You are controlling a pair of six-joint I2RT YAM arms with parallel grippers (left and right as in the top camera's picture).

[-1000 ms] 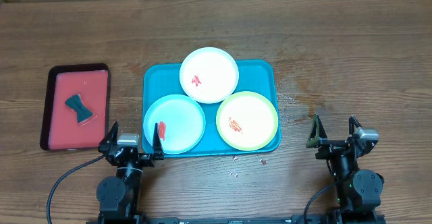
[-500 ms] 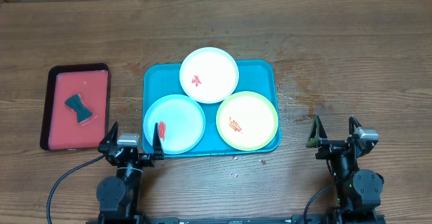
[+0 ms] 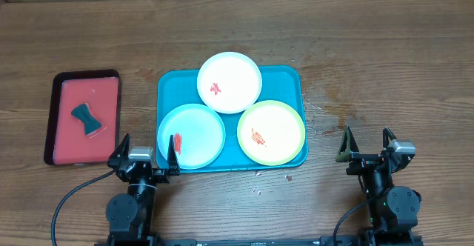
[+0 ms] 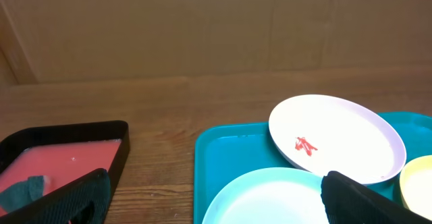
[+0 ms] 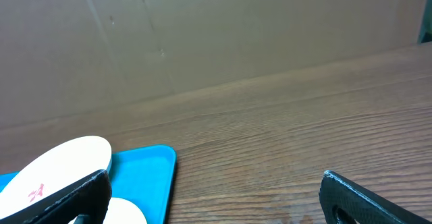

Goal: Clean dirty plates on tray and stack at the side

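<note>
The turquoise tray [image 3: 285, 79] holds three plates. A white plate [image 3: 229, 81] with a red smear rests at the back, partly on the other two. A light blue plate [image 3: 191, 136] with a red smear lies front left, and a yellow-green plate [image 3: 271, 132] with an orange smear front right. My left gripper [image 3: 147, 151] stands open at the tray's front left corner, empty. My right gripper [image 3: 365, 144] stands open over bare wood right of the tray, empty. The left wrist view shows the white plate [image 4: 337, 137], the light blue plate [image 4: 270, 197] and the tray [image 4: 229, 150].
A dark-rimmed red tray [image 3: 83, 116] with a dark green bow-shaped sponge [image 3: 87, 120] lies left of the turquoise tray. A few crumbs [image 3: 287, 177] dot the wood in front of the tray. A cardboard wall [image 4: 202, 28] stands behind the table.
</note>
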